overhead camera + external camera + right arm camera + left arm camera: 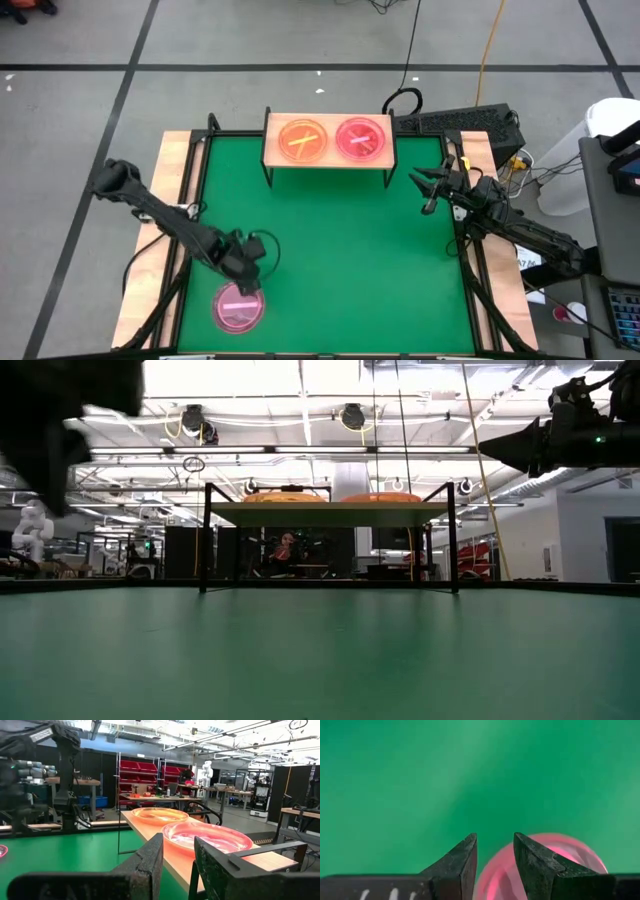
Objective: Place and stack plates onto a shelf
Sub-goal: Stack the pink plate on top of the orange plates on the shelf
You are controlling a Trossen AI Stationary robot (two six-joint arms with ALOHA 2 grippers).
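The green tabletop carries a small light-wood shelf on thin black legs at its far edge. Two plates sit side by side on the shelf: an orange plate on the left and a pink plate on the right, just beside each other. A third pink plate lies flat on the tabletop near the front left corner, well apart from the shelf. The left gripper hangs just above the far rim of that plate, its fingers apart with a clear gap between them and nothing held. The right gripper hovers at the right side of the tabletop, near the shelf's right end, fingers apart and empty
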